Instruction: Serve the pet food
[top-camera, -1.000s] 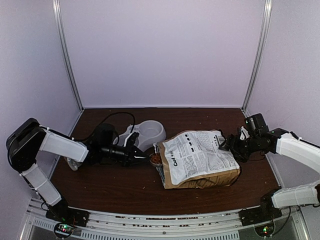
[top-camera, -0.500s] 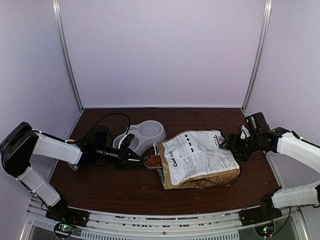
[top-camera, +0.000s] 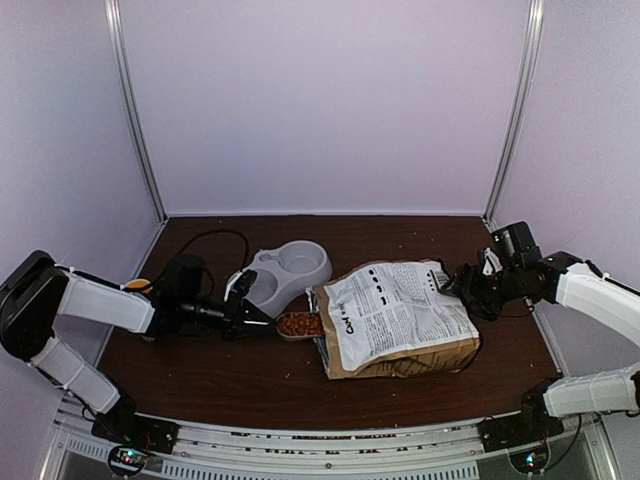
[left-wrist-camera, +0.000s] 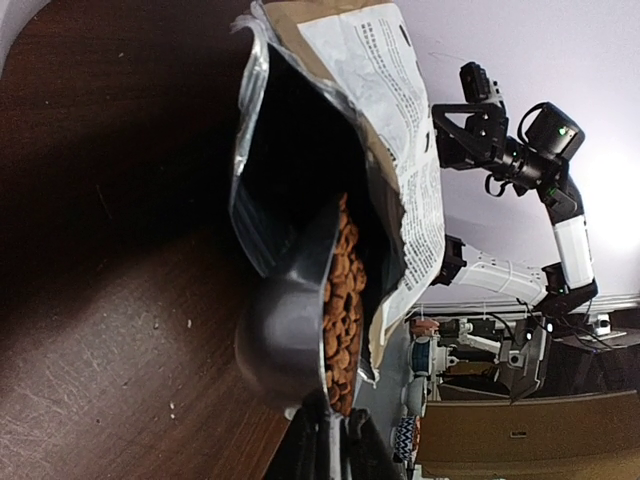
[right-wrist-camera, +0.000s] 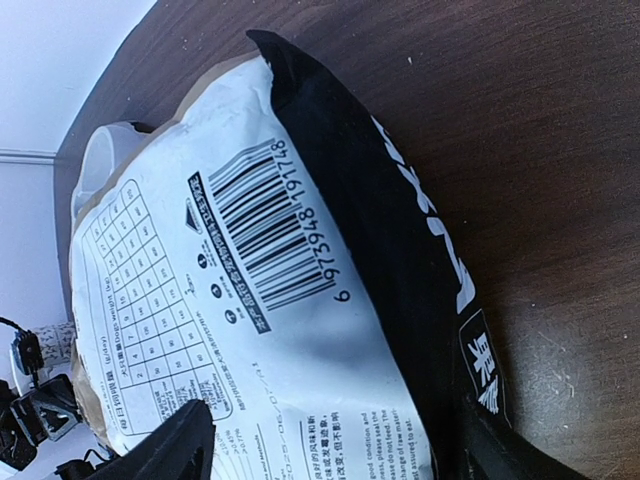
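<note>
On the table (top-camera: 250, 385), the bag (top-camera: 400, 315) lay on its side, mouth toward the grey double bowl (top-camera: 290, 268). The right fingers (right-wrist-camera: 175, 445) straddled its closed end, apparently pinching it so that it could not slide. The left fingers (left-wrist-camera: 318, 450) were clamped on the handle of the metal scoop (left-wrist-camera: 280, 340) (seemingly kept level against spillage) at the bag mouth. The pet food (left-wrist-camera: 343, 300) filled the scoop, not yet over the bowl.

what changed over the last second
The left gripper, holding the scoop, drew back leftward, pulling the scoop with its kibble out of the bag mouth. The right gripper stayed at the bag's far end; bag and grey double bowl did not move.
</note>
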